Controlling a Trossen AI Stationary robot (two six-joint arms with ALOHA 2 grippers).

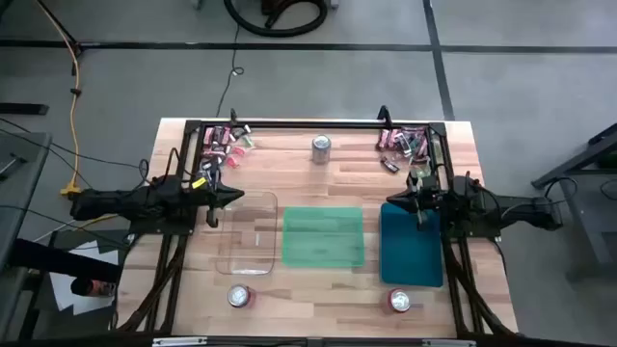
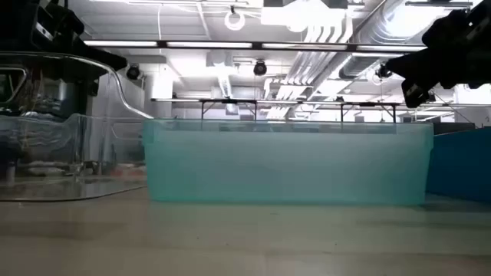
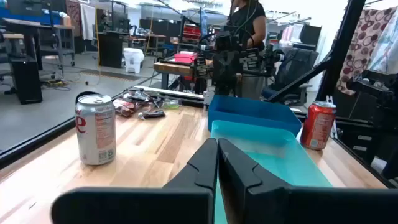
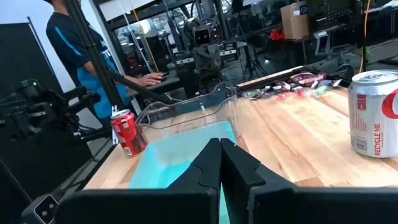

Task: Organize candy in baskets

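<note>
Three baskets stand in a row on the table: a clear one (image 1: pixel 246 234) on the left, a translucent green one (image 1: pixel 323 236) in the middle and a teal-blue one (image 1: pixel 412 244) on the right. Wrapped candy lies in two piles at the far edge, one at the left (image 1: pixel 224 145) and one at the right (image 1: pixel 405 145). My left gripper (image 1: pixel 239 196) hangs shut over the clear basket's far left part, pointing toward the table's right. My right gripper (image 1: pixel 389 200) is shut above the teal basket's far left corner and points left. Neither holds anything.
A silver can (image 1: pixel 321 147) stands at the far middle. Two red cans stand near the front edge, at the left (image 1: pixel 240 296) and at the right (image 1: pixel 399 301). A black metal frame (image 1: pixel 308 124) runs along the far edge and both sides. A person (image 4: pixel 78 50) stands beyond the table.
</note>
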